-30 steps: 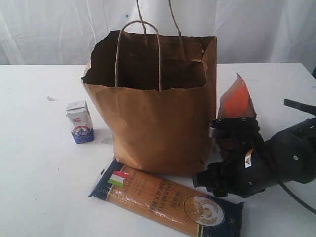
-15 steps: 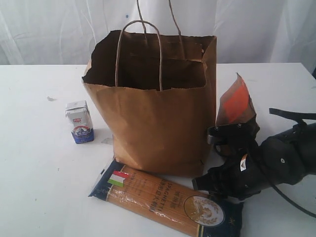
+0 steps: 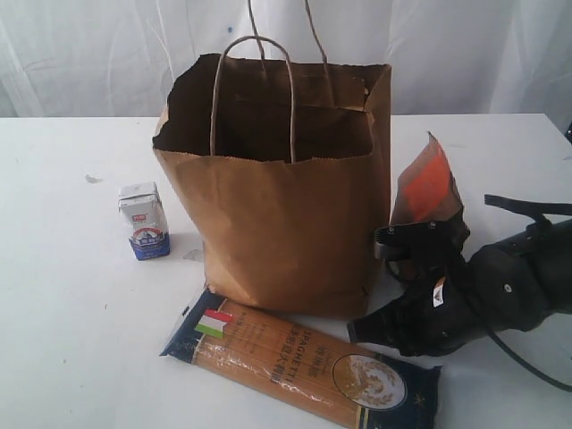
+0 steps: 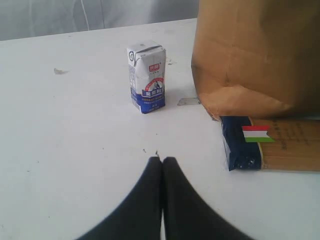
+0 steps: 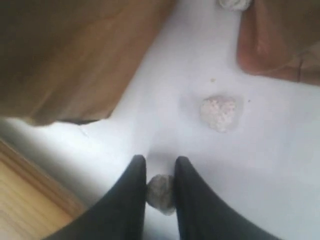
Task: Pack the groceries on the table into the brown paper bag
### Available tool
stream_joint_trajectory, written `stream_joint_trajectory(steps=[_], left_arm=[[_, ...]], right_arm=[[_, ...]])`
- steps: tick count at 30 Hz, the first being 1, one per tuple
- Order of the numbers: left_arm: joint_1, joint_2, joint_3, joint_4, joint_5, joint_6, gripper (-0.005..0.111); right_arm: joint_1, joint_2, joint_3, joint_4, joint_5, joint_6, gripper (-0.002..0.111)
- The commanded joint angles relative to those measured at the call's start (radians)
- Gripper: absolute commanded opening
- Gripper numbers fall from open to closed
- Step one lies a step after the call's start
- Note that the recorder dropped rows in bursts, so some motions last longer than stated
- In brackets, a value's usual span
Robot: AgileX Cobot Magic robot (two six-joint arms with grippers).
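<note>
The left jaws press shut (right arm [image 3: 514,290] low, jaws pinching).

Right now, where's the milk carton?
Exterior view: the small milk carton stands upright on the table, left side, just left of the brown paper bag and apart from it.

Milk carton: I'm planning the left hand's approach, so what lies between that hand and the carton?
Nothing to avoid: in the left wrist view, only bare white tabletop with a few tiny dark specks separates the shut left hand from the small milk carton.
</note>
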Motion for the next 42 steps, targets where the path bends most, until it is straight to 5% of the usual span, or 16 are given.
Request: stream_joint_trajectory(steps=[1,15,28,33,42], left_arm=[[0.001,-0.005,0.005,-0.002,0.002,-0.007,0.000],[0.001,-0.005,0.005,-0.002,0.002,-0.007,0.000],[0.001,-0.005,0.005,-0.002,0.002,-0.007,0.000],[0.001,-0.005,0.005,-0.002,0.002,-0.007,0.000],[0.001,-0.005,0.005,-0.002,0.002,-0.007,0.000]], right_arm=[[-0.001,-0.034,0.008,0.003,0.092,-0.010,0.012],[0.003,-0.502,0.006,0.008,0.277,-0.130,0.010],[0.268,-0.636,-0.266,0.257,0.645,-0.555,0.000],[0.401,-0.533,-0.431,0.264,0.623,-0.680,0.000],[0.506,-0.345,-0.684,0.121,0.238,-0.722,0.000]])
